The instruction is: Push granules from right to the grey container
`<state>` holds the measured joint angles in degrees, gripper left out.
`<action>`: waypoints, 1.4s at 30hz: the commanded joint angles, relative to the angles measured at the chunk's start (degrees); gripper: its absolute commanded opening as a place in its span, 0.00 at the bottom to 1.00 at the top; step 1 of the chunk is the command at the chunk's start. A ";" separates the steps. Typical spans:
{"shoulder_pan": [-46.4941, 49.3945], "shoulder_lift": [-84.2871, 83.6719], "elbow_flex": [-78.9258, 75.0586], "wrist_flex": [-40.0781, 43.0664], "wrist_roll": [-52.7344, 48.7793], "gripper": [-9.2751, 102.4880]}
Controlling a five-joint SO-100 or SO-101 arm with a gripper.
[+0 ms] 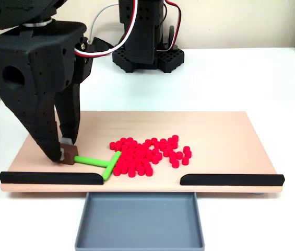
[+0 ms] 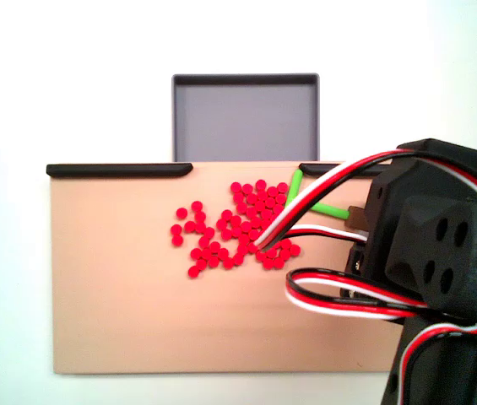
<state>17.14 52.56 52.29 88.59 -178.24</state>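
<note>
The granules (image 1: 147, 154) are a loose patch of small red pellets on the middle of the tan board (image 1: 231, 136), just behind the gap between two black strips. The empty grey container (image 1: 139, 219) sits below that gap at the board's front edge. My gripper (image 1: 63, 151) stands at the board's left end, shut on the brown handle of a green T-shaped stick (image 1: 92, 161). The stick's crossbar touches the left edge of the pile. From the opposite side, the granules (image 2: 234, 228), grey container (image 2: 244, 118) and green stick (image 2: 331, 209) appear mirrored, with my arm (image 2: 436, 253) covering the fingers.
Two black strips (image 1: 50, 178) (image 1: 231, 179) line the board's front edge on either side of the gap. The arm's base (image 1: 147, 52) stands behind the board on a white table. Red, white and black cables (image 2: 322, 295) loop over the board in a fixed view.
</note>
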 commanded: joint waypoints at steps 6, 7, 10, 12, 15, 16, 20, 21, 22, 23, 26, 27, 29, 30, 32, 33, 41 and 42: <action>-0.53 2.29 -0.88 -0.09 3.08 0.08; -0.53 2.29 -0.88 0.00 3.25 0.08; -0.62 2.29 -0.88 0.18 3.60 0.08; -0.70 2.29 -0.88 0.18 3.69 0.08; -0.79 2.29 -0.88 0.09 4.31 0.08; -0.79 2.29 -0.88 0.09 4.66 0.08; -0.97 2.29 -0.88 0.09 6.06 0.08; -0.97 2.29 -0.88 0.18 6.59 0.08; -0.97 2.29 -0.88 0.18 6.94 0.08; -0.97 2.29 -0.88 0.26 7.21 0.08; -0.97 2.37 -0.88 0.26 7.82 0.08; -1.05 2.37 -0.88 0.26 8.00 0.08; -1.14 2.37 -0.88 0.26 8.70 0.08; -1.14 2.37 -0.88 0.26 9.05 0.08; -1.14 2.37 -0.88 0.35 9.84 0.08; -1.14 2.37 -0.88 0.35 10.20 0.08; -1.14 2.37 -0.88 0.44 11.60 0.08; -1.14 2.37 -0.88 0.44 11.87 0.08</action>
<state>16.17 52.56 52.29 88.59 -167.17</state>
